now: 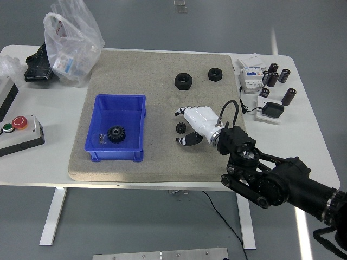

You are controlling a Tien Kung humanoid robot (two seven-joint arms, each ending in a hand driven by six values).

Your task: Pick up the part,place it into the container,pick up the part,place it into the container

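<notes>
A blue bin (136, 103) sits on the left of the tan mat and holds a black gear (114, 133) and a small dark part (101, 138). A small black gear (181, 128) lies on the mat right of the bin. My right hand (182, 127), white with black fingertips, is low over the mat. Its fingers (187, 112) are spread behind the small gear and its thumb (187, 141) is in front of it. It does not look closed on the gear. The left arm is out of view.
Two black nuts (183, 81) (215, 74) lie at the back of the mat (162, 162). Electrical parts and black cylinders (271, 81) crowd the right table edge. A plastic bag (70, 43) and a button box (19, 132) stand at the left.
</notes>
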